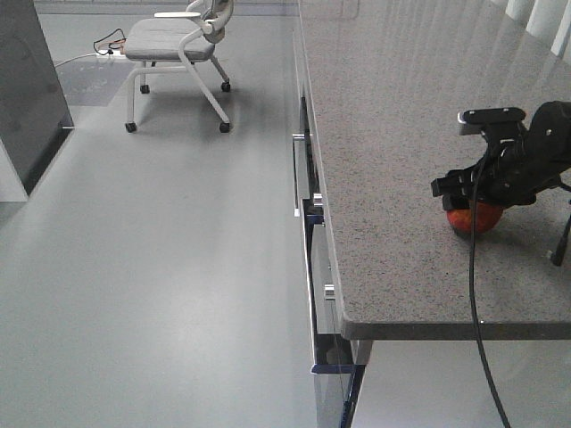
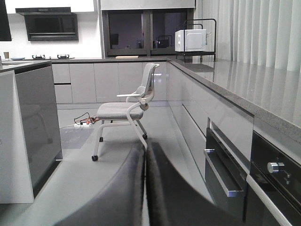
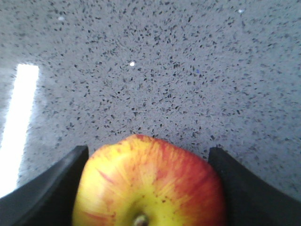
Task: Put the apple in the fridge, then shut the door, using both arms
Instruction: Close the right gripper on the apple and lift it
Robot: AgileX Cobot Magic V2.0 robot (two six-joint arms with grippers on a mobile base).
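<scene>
The right gripper [image 1: 473, 198] is low over the counter with one black jaw on each side of the apple [image 3: 150, 188]. Both jaws look to be touching the skin, so I think it has hold of the apple. The apple sits on the stone, near the front edge.

The apple is round and shiny. If the jaws squeeze too softly, it could slip out when the arm lifts. Then it could roll to the edge and drop to the floor [image 1: 178, 250]. If they squeeze too hard, the apple could bruise. A black cable [image 1: 475, 294] hangs from the arm over the edge, and it might catch on the corner when the arm swings away.

The left gripper [image 2: 145, 155] is off to the side with its jaws pressed together and nothing in them.

The counter [image 1: 401, 107] is grey speckled stone, smooth and a bit shiny. It looks slippery. Under it are drawers with silver handles.

Farther out there is a grey chair [image 1: 174, 45] on wheels, a dark grey block [image 1: 31, 89] on the left, a white microwave [image 2: 190, 40] and long pale curtains [image 2: 254, 33]. I cannot see the fridge or the door from here.
</scene>
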